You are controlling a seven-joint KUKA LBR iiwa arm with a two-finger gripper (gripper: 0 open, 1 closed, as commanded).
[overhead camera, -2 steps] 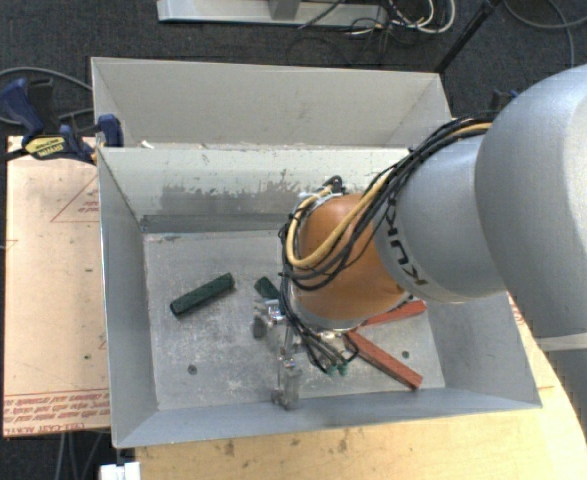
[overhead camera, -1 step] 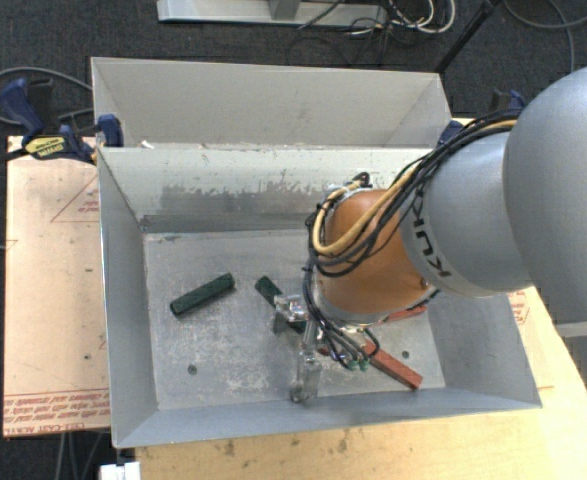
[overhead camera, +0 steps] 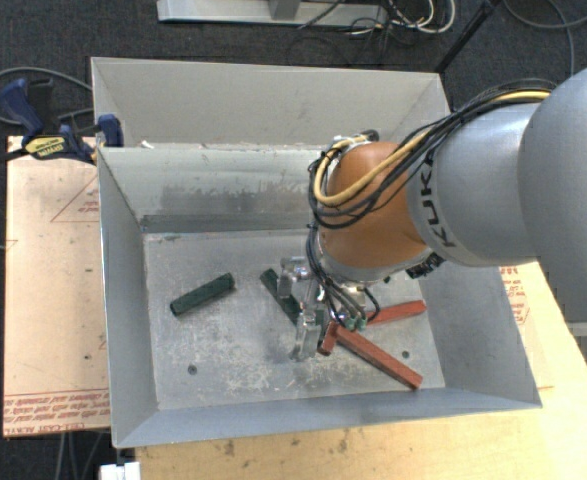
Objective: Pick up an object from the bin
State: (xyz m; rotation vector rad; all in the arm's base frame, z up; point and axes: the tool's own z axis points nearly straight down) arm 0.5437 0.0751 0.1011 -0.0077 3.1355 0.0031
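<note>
Hanging low over the grey bin's (overhead camera: 223, 363) middle, gripper (overhead camera: 311, 330), open or closed cannot be told, two red sticks, long one (overhead camera: 381, 359) at its tip, short one (overhead camera: 401, 311) to the right, two green bars, near one (overhead camera: 276, 290) beside it, far one (overhead camera: 203, 294) well left.

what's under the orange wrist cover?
Sticking out by the gripper: a dark green bar toward the view's left, a long red-brown stick and a short red-brown stick toward the right. Their inner ends are covered; anything else beneath is hidden.

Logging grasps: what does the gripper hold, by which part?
Cannot tell. The gripper is down at the bin floor, beside one end of a red-brown bar and a dark green piece.
</note>
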